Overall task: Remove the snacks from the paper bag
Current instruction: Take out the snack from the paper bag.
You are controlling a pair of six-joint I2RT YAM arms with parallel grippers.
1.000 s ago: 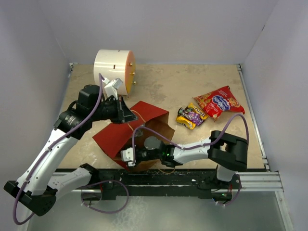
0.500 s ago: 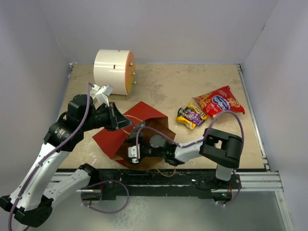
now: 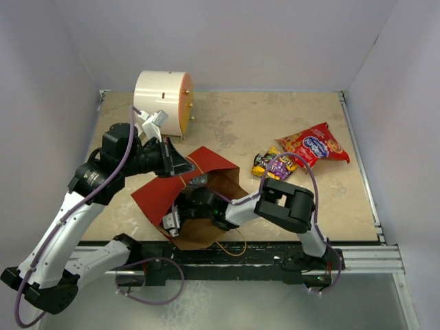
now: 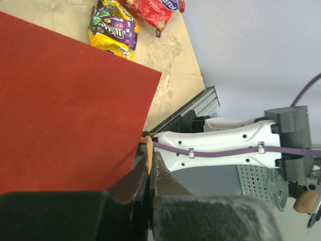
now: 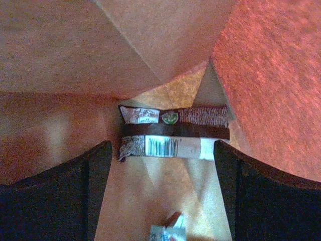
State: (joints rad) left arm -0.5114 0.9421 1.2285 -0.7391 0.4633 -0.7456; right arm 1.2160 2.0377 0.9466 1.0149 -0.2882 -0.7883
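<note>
Inside paper bag [image 5: 271, 75] with right claw [image 5: 161, 145] wide open, empty; brown snack [image 5: 173, 133] at 12 o'clock. Pinching its handle tight with left claw [image 4: 150, 170].

Even, bright overhead light; warm orange dimness and soft blur inside the paper bag [image 5: 165, 55].

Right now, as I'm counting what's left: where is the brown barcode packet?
Right wrist view: the brown barcode packet lies at the inner end of the paper bag, ahead of the open right gripper.

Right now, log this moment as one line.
left jaws: shut on paper bag handle | right jaws: open, inside bag, brown packet ahead, ungripped | out: red snack bag, yellow-purple packet
</note>
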